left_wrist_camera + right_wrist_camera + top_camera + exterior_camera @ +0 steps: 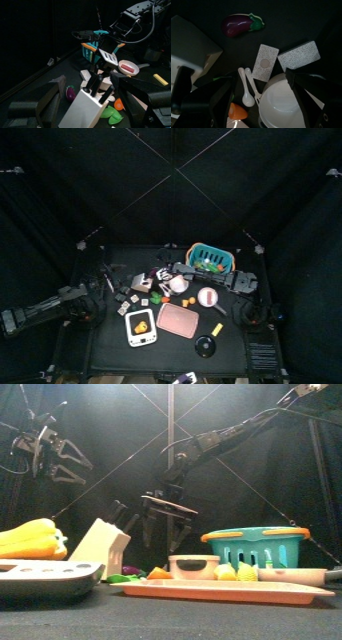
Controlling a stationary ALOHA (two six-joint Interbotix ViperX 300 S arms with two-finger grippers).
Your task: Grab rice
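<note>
Tray: pink tray (227, 591) lies toward the front edge. It plays no part in the grab.
Right arm: reaches in from the right, across the middle of the table, and hangs over the cluster of small things.
Left arm: parked high at the left, well apart from the cluster. The right arm is much the nearer one.
Basket: teal basket (254, 544) stands to the right of the working spot, clear of it.
Block: knife block (100, 544) stands to the left, near the descent line. I judge it the main thing to avoid.
Right gripper: right gripper (163, 534) points downward with its jaws spread to their widest and nothing between them.
Left gripper: left gripper (54, 459) appears spread and empty.
Rice: white grainy piece, taken to be the rice. It sits on the table just below the right gripper, framed between the two jaws in the wrist view and close to their tips.
Relation: piece lies almost straight under the gripper. A short drop should bring the jaws around its sides.
Axis: piece lies nearly lengthwise between the jaws, so no turn of the wrist looks needed. The jaws only have to straddle it.
Spoon: white spoon (248, 87) lies just beside the pot, lengthwise along one jaw's path, and could be nudged.
</note>
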